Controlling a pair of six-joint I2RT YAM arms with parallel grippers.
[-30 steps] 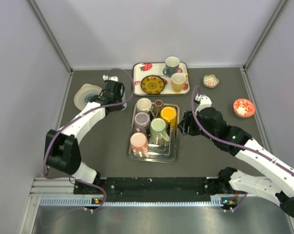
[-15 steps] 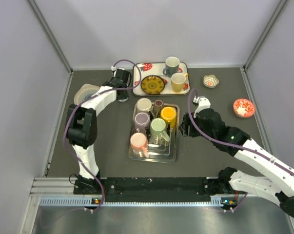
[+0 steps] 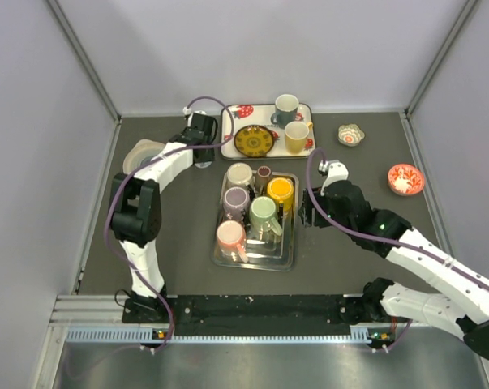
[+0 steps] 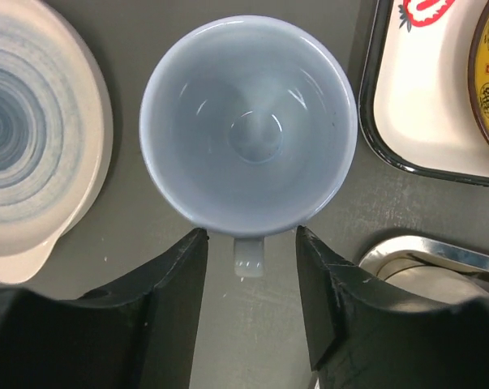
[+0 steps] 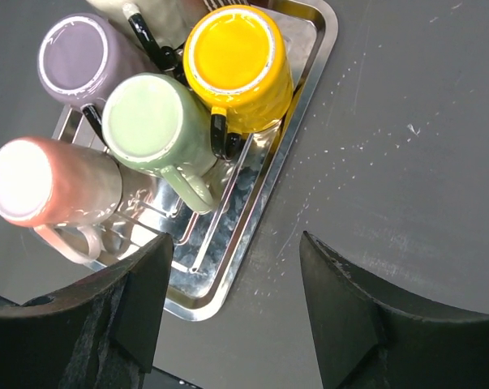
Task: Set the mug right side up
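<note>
Directly beneath your left gripper (image 4: 248,237) stands the pale blue mug (image 4: 248,138), upright on the dark table (image 4: 122,227) with its mouth facing up. Its small handle (image 4: 248,258) points toward the wrist and lies in the gap between the two black fingers (image 4: 175,275). These are spread apart. Neither presses the handle, and their tips sit just at the mug's near rim. To the mug's left lies a blue-ringed plate (image 4: 25,130); to its right is the corner of a strawberry-patterned tray (image 4: 422,105).

Your right gripper (image 5: 236,251) is likewise spread wide with nothing between its fingers, above the table beside the metal drying tray (image 5: 309,65). That tray carries a yellow mug (image 5: 236,61), green mug (image 5: 155,121), pink mug (image 5: 49,182) and purple mug (image 5: 78,61), bases toward the camera.
</note>
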